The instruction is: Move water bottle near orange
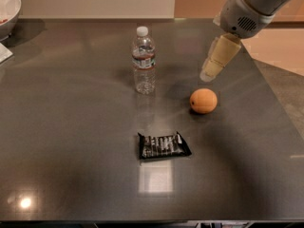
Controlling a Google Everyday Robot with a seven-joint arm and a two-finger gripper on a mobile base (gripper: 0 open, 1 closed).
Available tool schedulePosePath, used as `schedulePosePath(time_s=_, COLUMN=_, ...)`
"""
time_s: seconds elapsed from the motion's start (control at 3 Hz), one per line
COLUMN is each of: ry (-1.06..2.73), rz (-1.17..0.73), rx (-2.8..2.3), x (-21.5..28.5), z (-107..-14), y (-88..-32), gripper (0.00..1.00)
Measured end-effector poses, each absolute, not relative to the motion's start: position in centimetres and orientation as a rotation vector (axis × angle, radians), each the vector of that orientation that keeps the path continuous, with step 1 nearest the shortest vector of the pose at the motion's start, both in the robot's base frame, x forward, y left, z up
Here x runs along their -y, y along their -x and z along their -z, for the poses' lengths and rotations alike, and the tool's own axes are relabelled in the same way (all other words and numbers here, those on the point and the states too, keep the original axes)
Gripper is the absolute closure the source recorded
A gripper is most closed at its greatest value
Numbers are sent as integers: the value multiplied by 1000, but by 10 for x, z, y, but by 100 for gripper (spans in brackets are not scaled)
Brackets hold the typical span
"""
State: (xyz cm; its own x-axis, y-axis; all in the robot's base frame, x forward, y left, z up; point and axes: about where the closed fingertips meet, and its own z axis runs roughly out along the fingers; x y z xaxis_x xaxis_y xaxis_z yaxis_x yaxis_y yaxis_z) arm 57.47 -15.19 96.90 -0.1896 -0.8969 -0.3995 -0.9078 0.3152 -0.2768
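Observation:
The water bottle (143, 61) stands upright on the dark table, clear with a white cap and a dark label band. The orange (203, 100) lies on the table to the right of the bottle and a little nearer the camera, a clear gap between them. My gripper (212, 70) hangs from the arm at the upper right, above the table just behind and above the orange, to the right of the bottle and apart from both. It holds nothing that I can see.
A black snack wrapper (163, 146) lies flat in front of the bottle and orange. A white bowl (6, 7) sits at the far left corner. The table's right edge (280, 108) runs diagonally close to the orange.

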Motion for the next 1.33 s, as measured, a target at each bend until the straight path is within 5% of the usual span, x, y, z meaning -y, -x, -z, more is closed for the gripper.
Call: schedulePosePath(time_s=1.33, ry=1550, rz=-408, rx=-1952, x=24, z=-937, y=-638, gripper=0)
